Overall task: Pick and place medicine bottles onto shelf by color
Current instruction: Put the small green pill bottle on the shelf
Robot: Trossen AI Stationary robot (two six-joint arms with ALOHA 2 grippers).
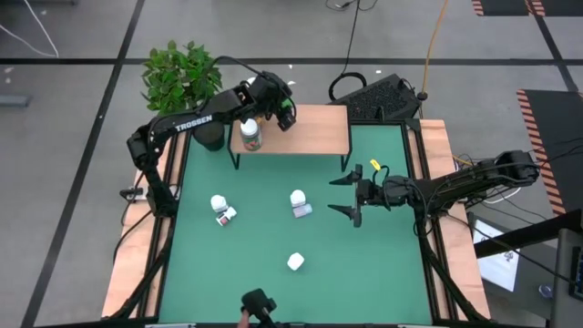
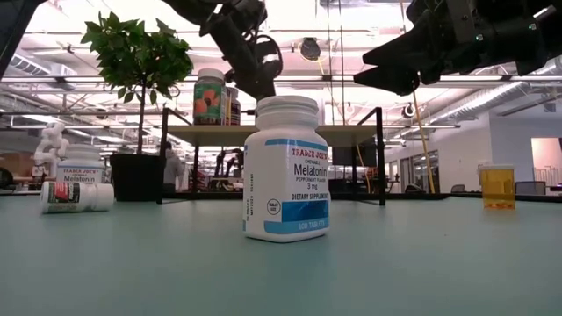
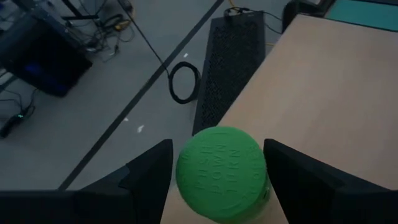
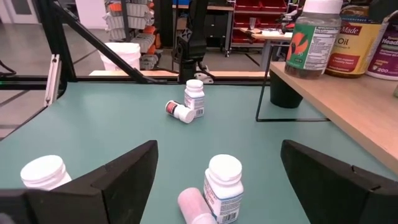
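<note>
— Where do we see the medicine bottles now?

— Some are on the shelf (image 1: 305,129), which stands at the far edge of the bench (image 1: 264,273). At its left end we see a white-capped bottle with a fruit label (image 1: 250,134), and the right wrist view shows two more labelled bottles (image 4: 359,38) close beside it. A green-capped bottle (image 3: 222,173) stands near the far edge of the shelf, upright.

— And on the bench itself?

— On the left part, an upright white bottle (image 1: 219,203) with a lying bottle (image 1: 225,217) just beside it. Near the middle, another upright white bottle (image 1: 297,198) with a small one lying (image 1: 303,210) against it. One white melatonin bottle (image 1: 295,262) stands alone toward the near edge. In the low view an amber bottle (image 2: 497,186) also stands at the right.

— What does the left gripper (image 1: 281,105) do?

— It is above the shelf, at the far side. Its fingers (image 3: 144,176) are apart on both sides of the green cap, and we see a narrow gap on each side, so they do not squeeze it.

— And the right gripper (image 1: 350,194)?

— It is over the right half of the bench, near the right end of the shelf. Its fingers (image 4: 118,180) are spread wide and hold nothing.

— Other things?

— A plant (image 1: 180,76) in a black pot at the far left corner.
</note>
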